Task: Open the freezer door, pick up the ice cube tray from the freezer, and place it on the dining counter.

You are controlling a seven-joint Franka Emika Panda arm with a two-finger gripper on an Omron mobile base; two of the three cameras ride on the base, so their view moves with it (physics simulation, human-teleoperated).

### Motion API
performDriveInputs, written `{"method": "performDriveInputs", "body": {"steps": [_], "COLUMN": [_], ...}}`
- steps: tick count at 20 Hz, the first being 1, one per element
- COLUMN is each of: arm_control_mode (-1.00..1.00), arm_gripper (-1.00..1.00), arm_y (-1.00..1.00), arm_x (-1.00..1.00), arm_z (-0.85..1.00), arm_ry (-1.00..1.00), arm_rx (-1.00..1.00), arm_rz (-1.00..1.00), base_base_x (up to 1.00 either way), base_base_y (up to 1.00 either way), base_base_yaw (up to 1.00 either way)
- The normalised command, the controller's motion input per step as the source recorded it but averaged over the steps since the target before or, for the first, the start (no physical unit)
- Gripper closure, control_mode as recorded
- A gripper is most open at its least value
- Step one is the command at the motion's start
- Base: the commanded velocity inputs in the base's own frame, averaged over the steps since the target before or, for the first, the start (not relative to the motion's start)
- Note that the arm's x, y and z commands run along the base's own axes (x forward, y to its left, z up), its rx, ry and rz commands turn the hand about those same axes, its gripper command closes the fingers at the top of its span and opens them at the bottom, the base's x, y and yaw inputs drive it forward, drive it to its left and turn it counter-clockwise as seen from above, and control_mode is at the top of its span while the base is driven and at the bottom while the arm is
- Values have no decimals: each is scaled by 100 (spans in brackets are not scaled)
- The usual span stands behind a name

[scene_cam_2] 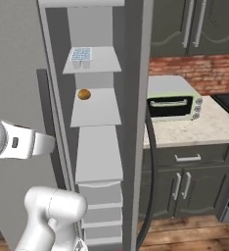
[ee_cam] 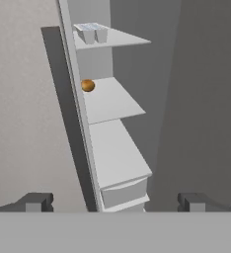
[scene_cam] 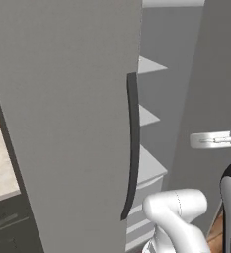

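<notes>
The freezer door (scene_cam: 63, 123) stands swung open, its long dark handle (scene_cam: 132, 148) facing away to the right. Inside the freezer (scene_cam_2: 94, 147) light grey shelves are stacked. The ice cube tray (scene_cam_2: 80, 55), pale blue-white with small compartments, sits on an upper shelf, and appears at the top of the hand view (ee_cam: 92, 30). My gripper (ee_cam: 115, 202) is open and empty, in front of the opening and well below and short of the tray. The dining counter is out of view.
A small orange round item (ee_cam: 88, 85) lies on the shelf below the tray. The neighbouring grey door (scene_cam_2: 136, 122) with a dark handle (scene_cam_2: 153, 162) borders the opening on the left. Beyond the open freezer door a toaster oven (scene_cam_2: 172, 100) sits on a stone-topped counter (scene_cam_2: 204, 125).
</notes>
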Motion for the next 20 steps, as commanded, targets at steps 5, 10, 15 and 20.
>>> {"method": "performDriveInputs", "body": {"steps": [5, 10, 15, 20], "arm_control_mode": [100, 100, 100, 100], "arm_gripper": [-100, -100, -100, -100], "arm_y": [0, 0, 0, 0], "arm_x": [0, 0, 0, 0], "arm_z": [0, 0, 0, 0], "arm_ry": [0, 0, 0, 0], "arm_rx": [0, 0, 0, 0], "arm_rz": [0, 0, 0, 0], "base_base_x": [35, 36, 38, 38], "base_base_y": [-11, -13, -9, -11], "base_base_yaw": [-11, -10, -9, -7]}}
